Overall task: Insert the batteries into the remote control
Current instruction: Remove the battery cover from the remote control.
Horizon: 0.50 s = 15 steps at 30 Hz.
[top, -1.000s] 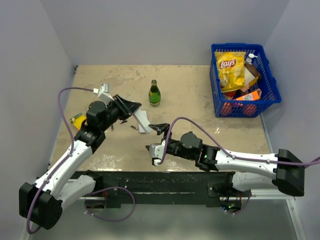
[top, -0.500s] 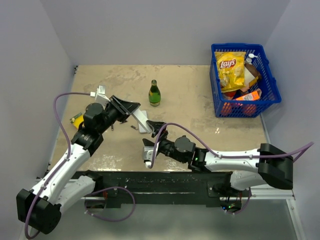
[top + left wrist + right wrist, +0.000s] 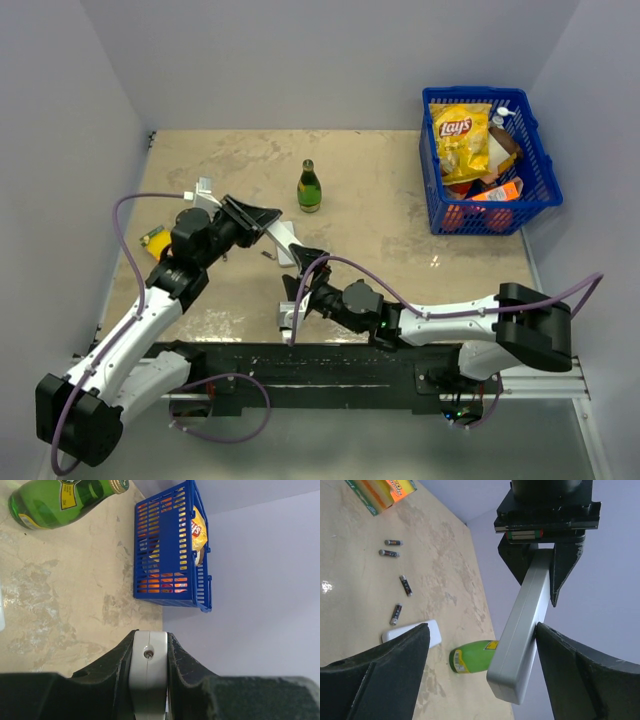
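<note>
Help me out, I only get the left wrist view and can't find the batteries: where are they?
Observer: The right wrist view shows four batteries lying loose on the table, apart from each other.
Operator: Is the right gripper holding anything?
Observer: No, the right gripper is open and empty.
Operator: How does the remote sit in my gripper?
Observer: The left gripper clamps one end; the rest of the remote sticks out toward the right gripper.
</note>
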Each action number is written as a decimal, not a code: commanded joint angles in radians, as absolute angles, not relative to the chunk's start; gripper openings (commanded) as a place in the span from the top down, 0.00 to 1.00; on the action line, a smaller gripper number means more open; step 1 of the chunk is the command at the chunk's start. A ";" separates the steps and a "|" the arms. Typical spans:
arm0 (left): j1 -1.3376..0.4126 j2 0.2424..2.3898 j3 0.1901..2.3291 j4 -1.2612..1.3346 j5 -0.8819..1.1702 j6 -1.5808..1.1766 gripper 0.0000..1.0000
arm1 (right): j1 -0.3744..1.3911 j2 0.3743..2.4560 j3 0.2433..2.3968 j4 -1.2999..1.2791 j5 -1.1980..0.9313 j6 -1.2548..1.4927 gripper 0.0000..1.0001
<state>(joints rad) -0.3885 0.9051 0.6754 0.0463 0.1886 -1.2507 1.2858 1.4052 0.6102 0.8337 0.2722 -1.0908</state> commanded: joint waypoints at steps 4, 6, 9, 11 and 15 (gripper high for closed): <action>-0.393 0.907 0.687 0.121 0.219 -1.313 1.00 | 1.311 1.401 0.580 0.888 0.337 -1.123 0.22; -0.393 0.911 0.692 0.123 0.218 -1.315 1.00 | 1.316 1.399 0.575 0.875 0.344 -1.120 0.33; -0.387 0.916 0.703 0.126 0.221 -1.316 1.00 | 1.328 1.401 0.568 0.858 0.368 -1.112 0.51; -0.384 0.920 0.712 0.124 0.221 -1.315 1.00 | 1.333 1.399 0.557 0.851 0.383 -1.104 0.69; -0.342 0.917 0.730 0.118 0.232 -1.307 1.00 | 1.336 1.372 0.542 0.802 0.397 -1.068 0.78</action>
